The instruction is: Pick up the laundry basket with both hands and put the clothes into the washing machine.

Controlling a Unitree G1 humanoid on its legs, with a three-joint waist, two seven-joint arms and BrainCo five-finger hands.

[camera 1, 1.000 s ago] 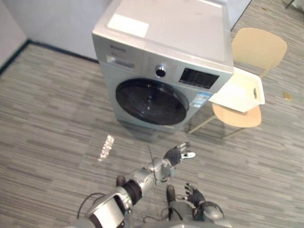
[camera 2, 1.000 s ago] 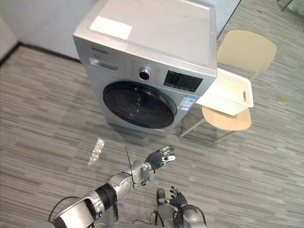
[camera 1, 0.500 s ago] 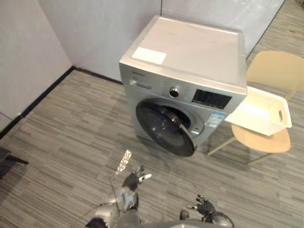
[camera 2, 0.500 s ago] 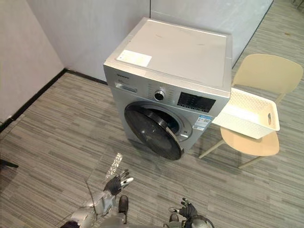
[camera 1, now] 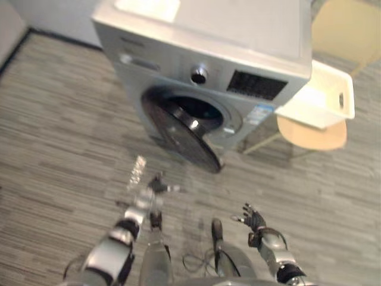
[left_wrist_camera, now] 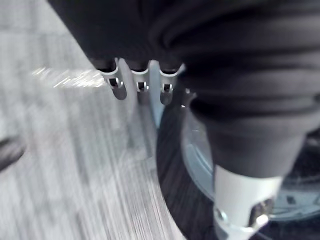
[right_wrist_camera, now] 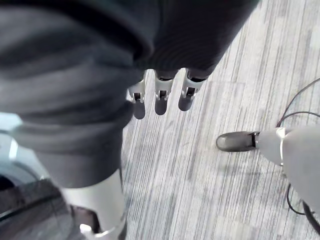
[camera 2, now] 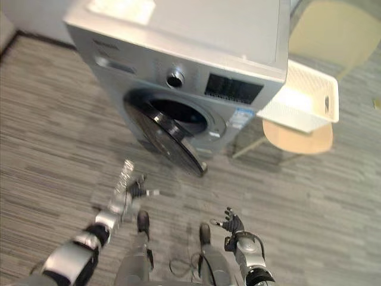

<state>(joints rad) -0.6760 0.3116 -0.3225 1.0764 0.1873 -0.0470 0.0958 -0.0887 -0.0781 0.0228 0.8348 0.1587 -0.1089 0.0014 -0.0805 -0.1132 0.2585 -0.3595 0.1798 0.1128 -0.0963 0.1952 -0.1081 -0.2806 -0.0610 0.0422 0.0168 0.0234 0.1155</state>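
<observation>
1. Laundry basket and hands are well apart. Reached out towards the washing machine, the left hand (camera 1: 156,185) hangs low over the grey striped floor (camera 1: 53,125), its fingers (left_wrist_camera: 116,85) straight and relaxed, holding nothing.
2. Nearer the camera, the right hand (camera 1: 255,220) also hangs above the floor, its fingers (right_wrist_camera: 160,100) spread loose and empty.
3. Just beyond the left hand stands the washing machine (camera 1: 238,36). Its round door (camera 1: 178,134) is swung open towards the robot, and the dark drum mouth (camera 1: 199,108) shows behind it.
4. Farther off, to the machine's right, a beige chair (camera 1: 312,136) stands just beside it.
5. On that chair's seat rests the white laundry basket (camera 1: 344,86), untouched by either hand. What lies inside cannot be made out.
</observation>
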